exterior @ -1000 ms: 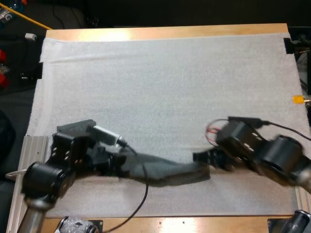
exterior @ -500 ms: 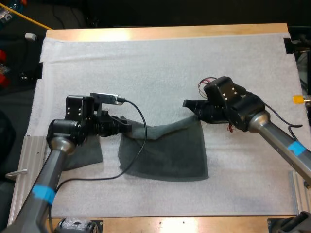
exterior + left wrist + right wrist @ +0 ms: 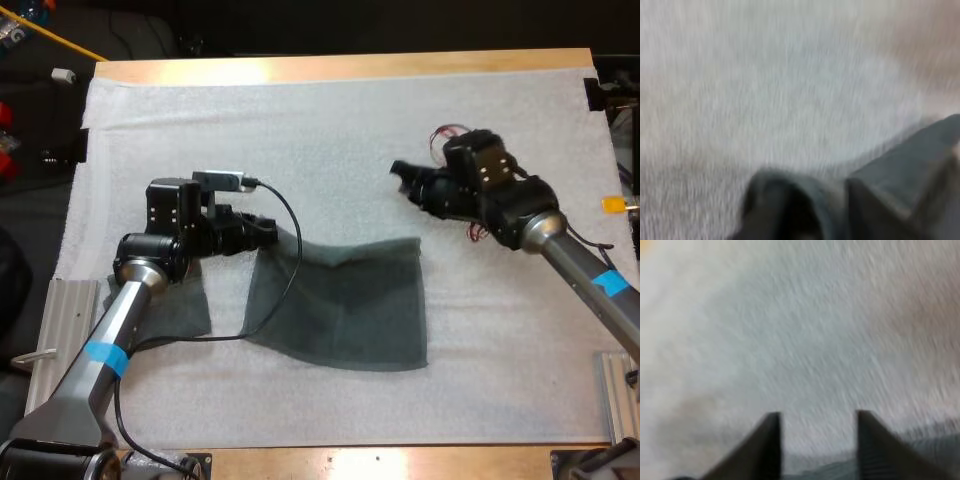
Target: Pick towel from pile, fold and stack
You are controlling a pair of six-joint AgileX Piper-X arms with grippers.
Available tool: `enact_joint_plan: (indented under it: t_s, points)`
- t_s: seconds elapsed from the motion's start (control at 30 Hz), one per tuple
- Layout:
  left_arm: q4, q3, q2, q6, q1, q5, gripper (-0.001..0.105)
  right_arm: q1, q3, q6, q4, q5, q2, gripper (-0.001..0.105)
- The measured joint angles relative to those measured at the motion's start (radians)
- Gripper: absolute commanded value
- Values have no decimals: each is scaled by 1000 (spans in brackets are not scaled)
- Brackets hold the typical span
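Dark grey-green cloth towel (image 3: 340, 305) lies spread on the white mat (image 3: 330, 130), far left corner clamped in the left jaws, while the right jaws stand apart, empty, over bare mat beyond its far right corner.

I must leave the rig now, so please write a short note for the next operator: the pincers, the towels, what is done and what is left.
Left pincer: shut on the far left corner of the towel.
Right pincer: open and holding nothing, over the bare mat beyond the towel's far right corner.
The towel lies spread out near the middle of the mat, not folded. A second towel lies at the left, partly under the left arm.
Done: one towel is picked and laid out.
Left: fold it, then stack it.
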Motion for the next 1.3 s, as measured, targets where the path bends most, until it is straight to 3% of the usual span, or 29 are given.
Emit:
enact_joint_plan:
  t_s: [0.07,0.2,0.3,0.4,0.63,0.73,0.97,1.3]
  points:
    - [-33,-13,0,-46,0,2,76,-14,0,1,-52,-19,0,72]
    - [-45,-59,0,-67,0,66,60,-26,0,-26,-98,-43,-16,64]
    - [-7,-95,-3,-69,0,100,54,-26,0,-122,-96,-62,-55,57]
    - [63,-116,-30,-26,0,107,54,-26,0,-198,-57,-74,-111,57]
    - [266,-122,-213,110,0,0,54,-21,0,-306,76,-78,-255,55]
    - [335,-122,-293,128,0,-8,54,-4,0,-341,124,-80,-302,42]
    - [504,-123,-507,139,0,-14,54,102,0,-369,243,-80,-397,0]
    - [699,-125,-659,140,0,-14,54,280,0,-367,331,-53,-346,0]
